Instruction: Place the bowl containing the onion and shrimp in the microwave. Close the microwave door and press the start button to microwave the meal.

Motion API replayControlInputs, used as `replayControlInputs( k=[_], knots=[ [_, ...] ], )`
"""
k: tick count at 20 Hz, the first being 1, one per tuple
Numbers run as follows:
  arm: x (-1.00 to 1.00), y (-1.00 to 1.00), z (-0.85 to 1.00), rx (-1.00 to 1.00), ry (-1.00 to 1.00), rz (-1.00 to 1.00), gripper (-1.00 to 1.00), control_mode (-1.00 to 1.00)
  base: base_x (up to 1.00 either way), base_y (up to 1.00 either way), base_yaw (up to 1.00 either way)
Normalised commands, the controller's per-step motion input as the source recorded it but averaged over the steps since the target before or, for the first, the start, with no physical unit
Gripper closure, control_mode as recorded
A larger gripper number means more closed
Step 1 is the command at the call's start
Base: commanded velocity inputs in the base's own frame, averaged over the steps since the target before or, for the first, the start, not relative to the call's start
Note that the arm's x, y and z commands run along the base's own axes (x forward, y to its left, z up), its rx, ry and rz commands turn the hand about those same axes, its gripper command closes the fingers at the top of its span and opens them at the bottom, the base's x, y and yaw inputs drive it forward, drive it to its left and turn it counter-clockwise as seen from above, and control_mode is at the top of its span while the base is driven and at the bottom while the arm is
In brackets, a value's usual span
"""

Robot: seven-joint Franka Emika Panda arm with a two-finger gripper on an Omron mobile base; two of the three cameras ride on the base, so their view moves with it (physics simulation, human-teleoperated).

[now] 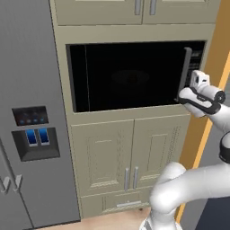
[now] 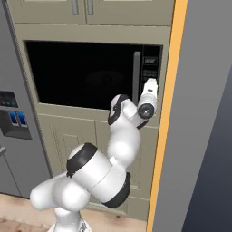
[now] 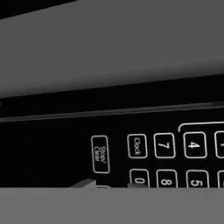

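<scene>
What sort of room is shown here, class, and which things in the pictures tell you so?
A rendered kitchen: a built-in black microwave set among beige cabinet doors, beside a tall grey fridge with a dispenser.

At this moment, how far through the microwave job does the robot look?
Done: the microwave door sits flush and shut; whether the bowl is inside cannot be told through the dark glass. In hand: the gripper, fingers apart, is up against the keypad, near the Stop/Clear key and the 0 key. Left: a confirmed press of start, a button not legible here.
</scene>
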Motion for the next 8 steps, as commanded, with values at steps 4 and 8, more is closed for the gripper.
replayControlInputs(
  k=[4,8],
  knots=[
    [0.06,-0.49,0.14,0.09,0.01,0.01,1.0,-1.0,0.0,0.0,0.0],
    [-0.4,-0.24,0.48,0.02,0.05,0.03,1.0,-1.0,0.0,0.0,0.0]
  ],
)
